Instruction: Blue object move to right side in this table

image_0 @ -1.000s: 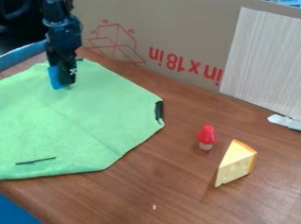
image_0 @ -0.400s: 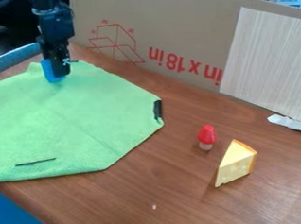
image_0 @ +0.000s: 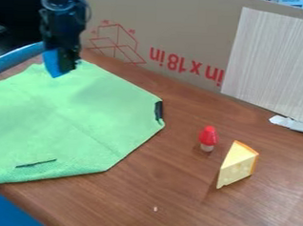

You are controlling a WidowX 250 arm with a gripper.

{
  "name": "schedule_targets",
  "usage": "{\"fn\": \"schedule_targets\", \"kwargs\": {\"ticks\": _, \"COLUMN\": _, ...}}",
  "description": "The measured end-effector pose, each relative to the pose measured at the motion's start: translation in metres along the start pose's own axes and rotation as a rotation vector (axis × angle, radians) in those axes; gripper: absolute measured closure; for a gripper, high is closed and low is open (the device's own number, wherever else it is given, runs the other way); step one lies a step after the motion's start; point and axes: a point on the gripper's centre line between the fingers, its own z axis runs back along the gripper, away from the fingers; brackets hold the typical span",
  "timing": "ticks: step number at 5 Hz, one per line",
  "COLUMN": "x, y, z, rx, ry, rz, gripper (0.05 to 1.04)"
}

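Camera view: held the blue object (image_0: 52,63) between the fingers of the gripper (image_0: 61,64), above the green cloth (image_0: 71,115), near the table's (image_0: 169,197) far edge.

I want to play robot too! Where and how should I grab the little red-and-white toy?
Probably by its red top, from straight above, pinching opposite sides: it stands upright, and the rounded top is wider than the white base.

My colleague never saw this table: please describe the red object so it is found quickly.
On the brown wooden table, right of the green cloth, stands a small red-topped piece with a pale base. Unlike the larger yellow cheese wedge beside it, it is rounded.
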Motion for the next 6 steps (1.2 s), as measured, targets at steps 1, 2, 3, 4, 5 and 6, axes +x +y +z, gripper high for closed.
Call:
{"fn": "schedule_targets", "kwargs": {"ticks": 1, "x": -0.005, "y": -0.050, "z": 0.021, "rx": 0.026, "ry": 0.013, "rz": -0.119, "gripper": 0.491}}
{"fn": "schedule_targets", "kwargs": {"ticks": 2, "x": -0.022, "y": -0.092, "z": 0.029, "rx": -0.020, "ry": 0.048, "rz": -0.237, "gripper": 0.491}}
{"fn": "schedule_targets", "kwargs": {"ticks": 3, "x": -0.026, "y": -0.131, "z": 0.039, "rx": -0.097, "ry": 0.062, "rz": -0.347, "gripper": 0.491}}
{"fn": "schedule_targets", "kwargs": {"ticks": 4, "x": -0.032, "y": -0.162, "z": 0.054, "rx": -0.151, "ry": 0.071, "rz": -0.418, "gripper": 0.491}}
{"fn": "schedule_targets", "kwargs": {"ticks": 5, "x": -0.041, "y": -0.194, "z": 0.068, "rx": -0.178, "ry": 0.086, "rz": -0.503, "gripper": 0.491}}
{"fn": "schedule_targets", "kwargs": {"ticks": 6, "x": -0.051, "y": -0.214, "z": 0.077, "rx": -0.183, "ry": 0.079, "rz": -0.545, "gripper": 0.491}}
